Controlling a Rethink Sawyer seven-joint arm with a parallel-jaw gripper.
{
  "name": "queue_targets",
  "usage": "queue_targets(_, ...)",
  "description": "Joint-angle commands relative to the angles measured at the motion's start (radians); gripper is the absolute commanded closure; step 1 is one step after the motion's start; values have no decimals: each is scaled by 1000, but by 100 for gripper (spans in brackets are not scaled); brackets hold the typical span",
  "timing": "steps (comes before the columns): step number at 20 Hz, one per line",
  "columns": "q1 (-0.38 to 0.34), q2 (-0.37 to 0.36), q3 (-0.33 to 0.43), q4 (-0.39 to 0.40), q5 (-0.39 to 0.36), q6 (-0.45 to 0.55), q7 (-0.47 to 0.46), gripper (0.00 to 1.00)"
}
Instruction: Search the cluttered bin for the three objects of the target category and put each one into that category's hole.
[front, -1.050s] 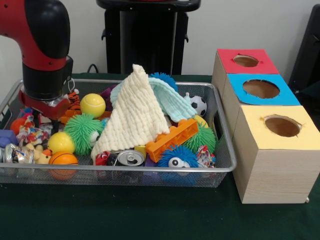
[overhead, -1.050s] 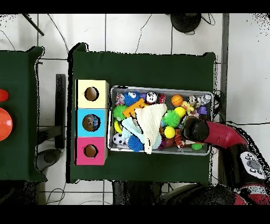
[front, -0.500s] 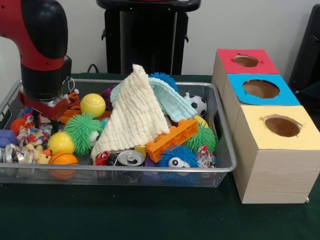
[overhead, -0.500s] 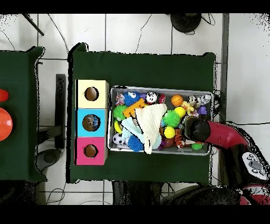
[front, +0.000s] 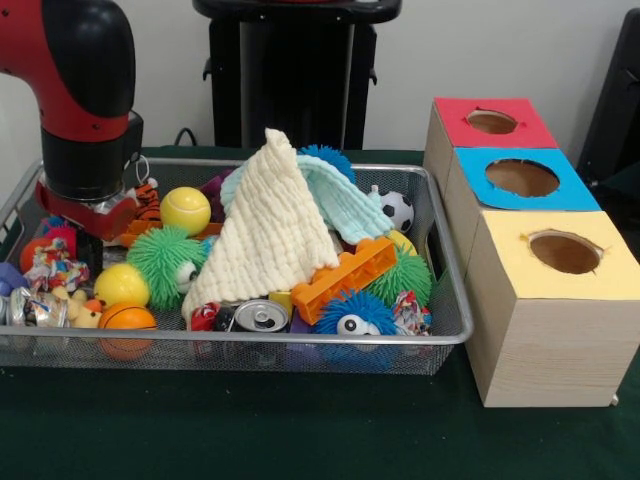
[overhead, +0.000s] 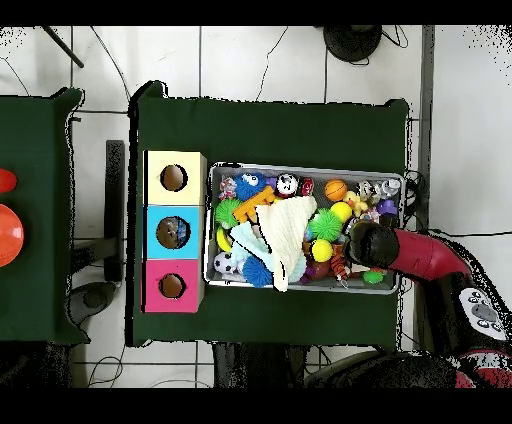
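A wire mesh bin (front: 440, 250) holds a heap of toys under a cream cloth (front: 268, 225) and a teal cloth (front: 335, 200). Around them lie an orange brick (front: 345, 278), green spiky balls (front: 165, 262), a blue spiky ball (front: 352, 315), yellow balls (front: 186, 210), a small basketball (front: 126, 320), a soccer ball (front: 398, 210), a can (front: 260, 316) and a tiger toy (front: 148, 200). My gripper (front: 75, 235) is low in the bin's left end, among small colourful toys (front: 52, 268); its tip is hidden. From overhead my gripper (overhead: 362, 243) sits at the bin's right end.
Three wooden boxes stand beside the bin, each with a round hole: red top (front: 493, 122), blue top (front: 522, 178), yellow top (front: 563, 252). Overhead they line up left of the bin (overhead: 300, 167). A second green table (overhead: 40, 220) lies further left.
The arm has hardly moved, and the small colourful toys under it have been nudged a little. Everything else in the bin is as before.
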Motion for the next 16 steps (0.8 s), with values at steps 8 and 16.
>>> queue_targets(8, 8, 133, 93, 87, -5, 44, -14, 100)
queue_targets(16, 39, 124, 58, 80, -21, 13, 18, 0)
